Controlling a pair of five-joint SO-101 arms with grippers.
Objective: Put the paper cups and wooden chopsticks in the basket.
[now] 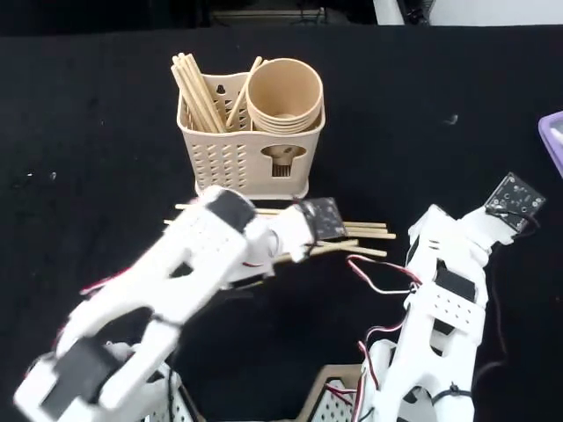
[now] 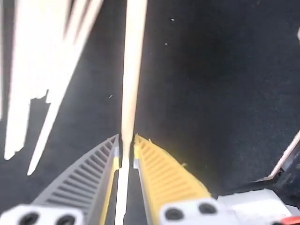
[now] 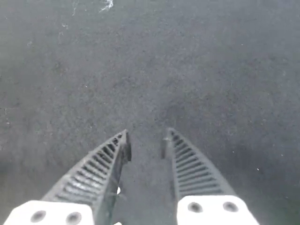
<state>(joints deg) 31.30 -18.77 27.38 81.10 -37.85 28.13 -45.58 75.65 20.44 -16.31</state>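
- We see the left gripper (image 2: pixel 125 140) clamped on one wooden chopstick (image 2: pixel 133 70), mid-frame in the high view.
- The right gripper (image 3: pixel 146 138), at that view's right, has its fingers apart.
- The basket (image 1: pixel 242 158), upper centre, holds paper cups (image 1: pixel 283 92); loose chopsticks (image 1: pixel 365 231) lie just below it.

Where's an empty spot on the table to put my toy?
The black cloth left of the basket is bare, and so is the stretch between the basket and the purple object. In front of the basket it's crowded: loose chopsticks and the left end effector gripping one.
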